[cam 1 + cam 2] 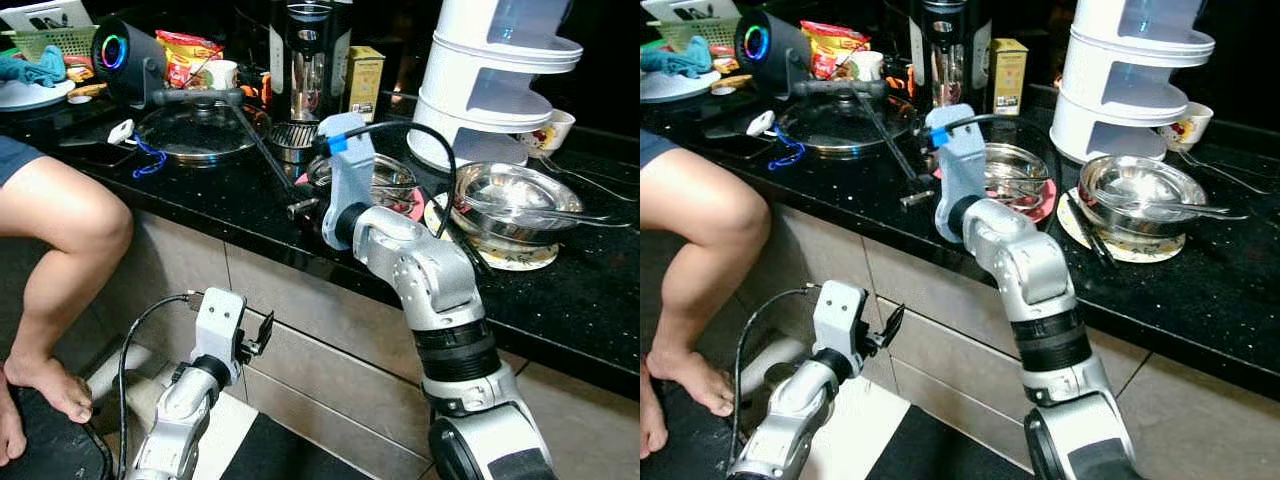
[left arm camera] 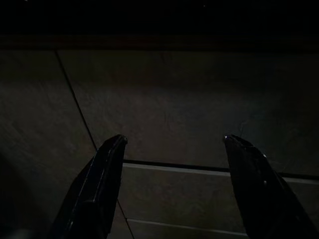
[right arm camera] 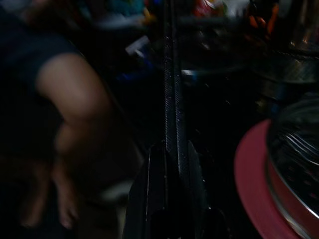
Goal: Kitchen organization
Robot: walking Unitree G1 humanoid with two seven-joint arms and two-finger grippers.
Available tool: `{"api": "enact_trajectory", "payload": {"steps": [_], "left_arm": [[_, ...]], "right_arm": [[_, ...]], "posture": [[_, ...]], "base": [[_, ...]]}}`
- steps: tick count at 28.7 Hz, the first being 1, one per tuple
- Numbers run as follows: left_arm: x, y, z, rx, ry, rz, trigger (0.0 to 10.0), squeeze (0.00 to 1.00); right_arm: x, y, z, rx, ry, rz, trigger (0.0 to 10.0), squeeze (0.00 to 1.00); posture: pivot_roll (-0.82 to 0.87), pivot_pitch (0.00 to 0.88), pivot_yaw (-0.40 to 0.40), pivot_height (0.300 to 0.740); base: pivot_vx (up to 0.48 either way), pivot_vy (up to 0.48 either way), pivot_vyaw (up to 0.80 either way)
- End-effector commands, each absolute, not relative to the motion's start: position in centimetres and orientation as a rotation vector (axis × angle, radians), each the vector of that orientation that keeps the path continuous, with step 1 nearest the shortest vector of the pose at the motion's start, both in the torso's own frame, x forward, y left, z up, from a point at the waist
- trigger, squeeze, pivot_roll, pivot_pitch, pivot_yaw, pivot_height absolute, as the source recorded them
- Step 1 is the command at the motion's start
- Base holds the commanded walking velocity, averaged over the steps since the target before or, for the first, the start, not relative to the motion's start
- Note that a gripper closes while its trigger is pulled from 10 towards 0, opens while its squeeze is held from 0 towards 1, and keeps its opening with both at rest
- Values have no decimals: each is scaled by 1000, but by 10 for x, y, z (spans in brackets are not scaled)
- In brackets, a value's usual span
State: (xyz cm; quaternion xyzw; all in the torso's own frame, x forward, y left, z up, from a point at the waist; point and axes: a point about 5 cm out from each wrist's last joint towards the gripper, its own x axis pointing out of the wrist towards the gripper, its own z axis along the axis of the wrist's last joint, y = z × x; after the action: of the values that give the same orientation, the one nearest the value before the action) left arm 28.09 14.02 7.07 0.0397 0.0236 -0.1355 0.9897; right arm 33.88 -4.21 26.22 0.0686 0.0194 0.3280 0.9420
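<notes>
Left wrist view shows the left pincer [image 2: 174, 144] spread apart; right pincer [image 3: 172, 149] pressed together; yellow box [image 1: 365, 82] lettering unreadable.

A pair of long dark chopsticks is held in the right gripper above the black tabletop [image 1: 560, 290]. Just beside it, a steel bowl [image 1: 385, 180] sits on a red plate [image 1: 410, 205]. Further right, stacked steel bowls [image 1: 505, 195] with a spoon rest on a patterned plate [image 1: 520, 260].
</notes>
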Motion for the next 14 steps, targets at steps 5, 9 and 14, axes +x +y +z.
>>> {"api": "enact_trajectory", "payload": {"steps": [5,9,14], "left_arm": [[280,140,72,90,46,-278,10000,0],[280,140,72,88,45,-277,10000,0],[280,138,74,57,32,-316,10000,0]], "right_arm": [[335,-51,282,298,-98,674,10000,0],[337,-72,301,479,-223,622,10000,0],[337,-88,309,547,-292,582,10000,0]], "posture": [[-18,0,-37,740],[-18,0,-34,740],[-20,0,-30,740]], "base": [[0,0,0],[0,0,-197],[0,0,-788]]}}
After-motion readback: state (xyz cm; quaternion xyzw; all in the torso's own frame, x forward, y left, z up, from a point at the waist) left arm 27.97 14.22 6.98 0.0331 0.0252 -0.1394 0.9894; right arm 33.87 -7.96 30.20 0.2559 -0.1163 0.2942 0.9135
